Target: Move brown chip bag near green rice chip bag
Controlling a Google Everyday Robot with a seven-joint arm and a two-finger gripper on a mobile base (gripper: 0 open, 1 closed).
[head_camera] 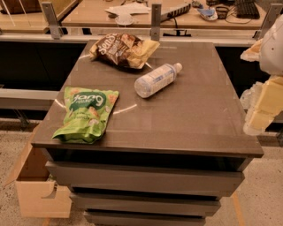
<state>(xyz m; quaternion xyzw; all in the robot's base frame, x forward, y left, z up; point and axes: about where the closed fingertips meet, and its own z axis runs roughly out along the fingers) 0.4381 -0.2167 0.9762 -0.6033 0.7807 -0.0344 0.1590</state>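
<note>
The brown chip bag lies crinkled at the far left of the dark tabletop, its pale yellow end pointing right. The green rice chip bag lies at the near left corner, just behind the front edge. A clear stretch of table separates the two bags. My gripper hangs at the right edge of the view, beside the table's right side, pale and blurred, far from both bags and holding nothing that I can see.
A clear plastic bottle lies on its side just right of the brown bag. A cardboard box stands on the floor at the left. Desks with clutter run behind the table.
</note>
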